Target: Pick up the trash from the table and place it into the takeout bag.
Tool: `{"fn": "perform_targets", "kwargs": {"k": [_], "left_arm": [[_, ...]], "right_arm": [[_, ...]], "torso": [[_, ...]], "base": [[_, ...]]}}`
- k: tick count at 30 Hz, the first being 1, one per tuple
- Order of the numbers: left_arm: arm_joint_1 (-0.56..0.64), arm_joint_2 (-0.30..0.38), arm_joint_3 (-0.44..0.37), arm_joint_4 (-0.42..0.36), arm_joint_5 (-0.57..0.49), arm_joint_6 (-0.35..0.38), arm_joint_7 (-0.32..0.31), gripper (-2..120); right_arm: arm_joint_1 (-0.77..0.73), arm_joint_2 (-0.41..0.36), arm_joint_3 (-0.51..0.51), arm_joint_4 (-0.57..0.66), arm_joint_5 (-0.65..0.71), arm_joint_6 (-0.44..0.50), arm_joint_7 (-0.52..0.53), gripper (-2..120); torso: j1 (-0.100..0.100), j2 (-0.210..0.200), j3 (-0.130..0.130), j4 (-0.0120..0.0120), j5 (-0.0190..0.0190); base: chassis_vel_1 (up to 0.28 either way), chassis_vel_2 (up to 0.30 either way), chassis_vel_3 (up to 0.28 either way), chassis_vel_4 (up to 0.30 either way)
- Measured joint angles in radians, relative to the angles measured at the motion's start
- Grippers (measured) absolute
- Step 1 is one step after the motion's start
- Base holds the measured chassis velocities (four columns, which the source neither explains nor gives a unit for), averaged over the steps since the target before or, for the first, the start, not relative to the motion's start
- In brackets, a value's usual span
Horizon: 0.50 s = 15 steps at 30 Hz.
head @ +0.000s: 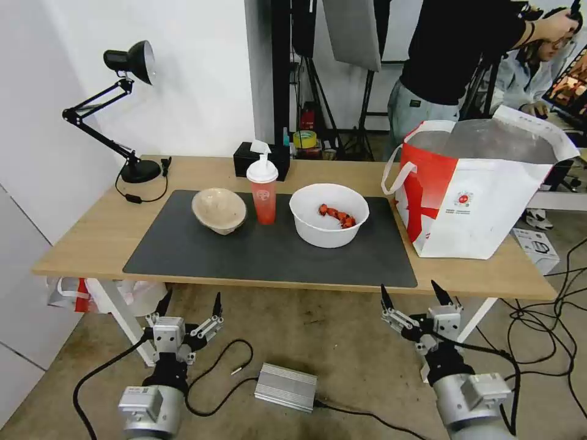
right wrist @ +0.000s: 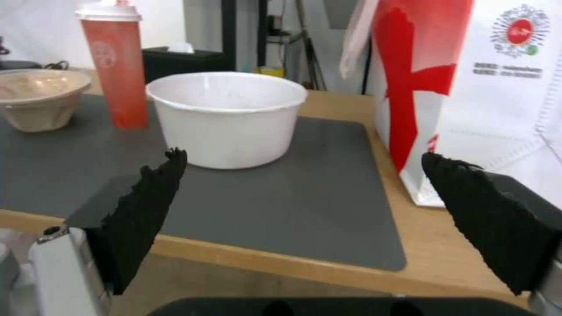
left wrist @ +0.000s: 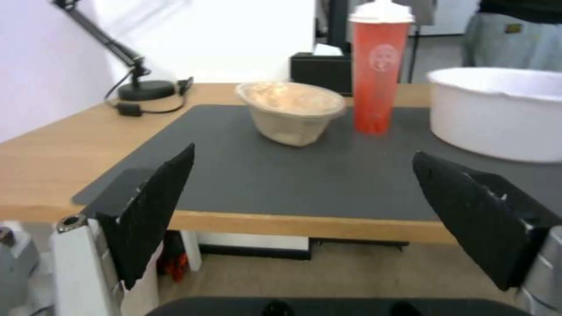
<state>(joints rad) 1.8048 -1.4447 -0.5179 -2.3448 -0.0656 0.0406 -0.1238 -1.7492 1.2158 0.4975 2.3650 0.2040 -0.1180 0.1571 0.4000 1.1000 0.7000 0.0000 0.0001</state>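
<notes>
Trash waits untouched on a wooden surface (head: 98, 235), set in a row on a dark grey mat (head: 269, 253), beyond both sets of jaws. Nearest the viewer, the left gripper (head: 191, 304) and the right gripper (head: 414, 296) hang below and short of the surface's front edge, each with jaws spread wide and holding nothing, likely a ready pose before any reach.

Ahead of the left jaws sits a beige bowl (head: 219, 209), slightly tilted. Just beyond it, toward the right jaws, stands a tall red cup (head: 263, 190) with a white lid. Ahead of the right jaws sits a white bowl (head: 329, 214) holding red food scraps (head: 336, 215).

Outward of the right jaws stands the takeout bag (head: 477, 195), red and white, upright on the surface's end with its foil-lined mouth open upward, probably so items can be lowered in from above. Its tall wall would have to be cleared.

Farther back, behind the cup, sits a black tissue box (head: 247, 160); a black desk lamp (head: 125, 91) stands at the far corner beyond the left jaws. Nothing blocks the bowls from the front.
</notes>
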Motion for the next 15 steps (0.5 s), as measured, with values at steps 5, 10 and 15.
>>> {"fn": "perform_targets", "kwargs": {"k": [5, 10, 15], "left_arm": [[0.006, 0.058, 0.035, -0.05, -0.071, 0.043, -0.135, 100], [0.011, 0.117, 0.069, -0.099, -0.142, 0.087, -0.269, 100], [0.017, 0.174, 0.103, -0.147, -0.212, 0.13, -0.402, 100]], "right_arm": [[0.024, -0.132, -0.024, 0.031, 0.095, -0.055, 0.074, 100], [0.043, -0.258, -0.056, 0.06, 0.171, -0.097, 0.138, 100], [0.043, -0.275, -0.068, 0.062, 0.172, -0.097, 0.143, 100]], "torso": [[0.0, 0.0, 0.0, 0.0, 0.0001], [0.0, 0.0, 0.0, 0.0003, -0.0003], [0.0, 0.0, 0.0, -0.0001, -0.0001]], "base": [[0.0, 0.0, 0.0, 0.0], [0.0, 0.0, 0.0, 0.0], [0.0, 0.0, 0.0, 0.0]]}}
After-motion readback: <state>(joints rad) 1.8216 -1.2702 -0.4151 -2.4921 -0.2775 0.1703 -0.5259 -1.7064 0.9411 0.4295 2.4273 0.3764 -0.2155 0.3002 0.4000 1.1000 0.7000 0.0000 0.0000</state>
